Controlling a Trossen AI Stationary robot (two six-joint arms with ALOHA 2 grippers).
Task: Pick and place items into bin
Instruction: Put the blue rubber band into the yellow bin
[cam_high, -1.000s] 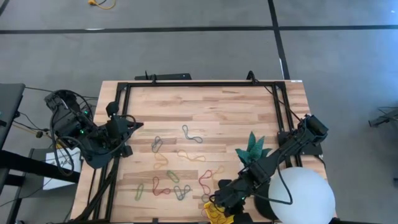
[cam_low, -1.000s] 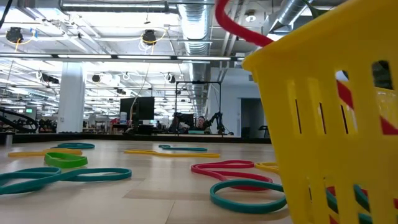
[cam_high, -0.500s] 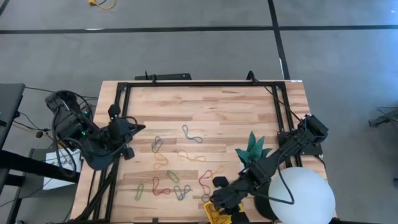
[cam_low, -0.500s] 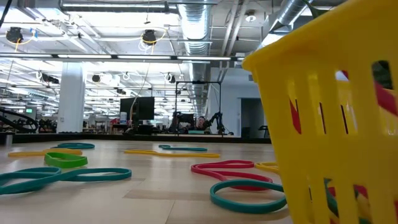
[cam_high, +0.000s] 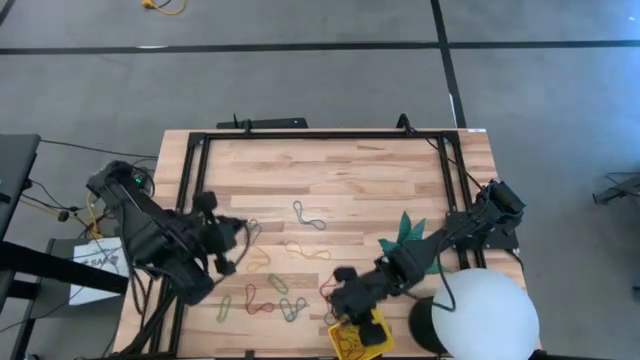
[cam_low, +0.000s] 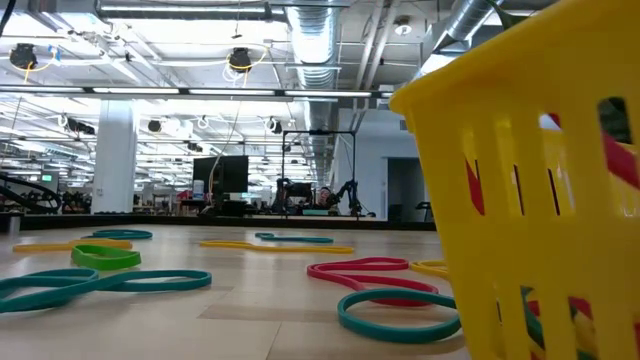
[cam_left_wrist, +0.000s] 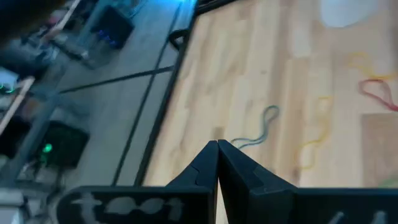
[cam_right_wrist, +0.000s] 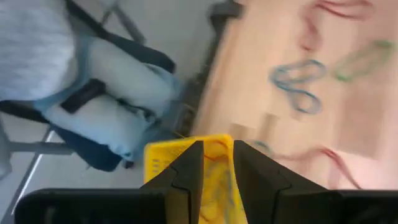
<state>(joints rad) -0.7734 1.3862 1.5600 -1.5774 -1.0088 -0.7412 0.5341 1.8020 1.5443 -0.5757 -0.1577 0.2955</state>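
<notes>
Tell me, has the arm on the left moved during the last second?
Yes. In the high view the left gripper has swung from the black frame rail at the table's edge out over the wood, toward the loops; its fingers are shut.

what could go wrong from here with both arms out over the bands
1. The left end effector, shut, is out over the loose bands; it may drag one rather than grasp it unless it opens first.
2. The right end effector, open and empty, sits just beside the yellow bin at the table edge; a careless swing might nudge the bin off.
3. The teal plant stands under the right arm and may get swept.
</notes>
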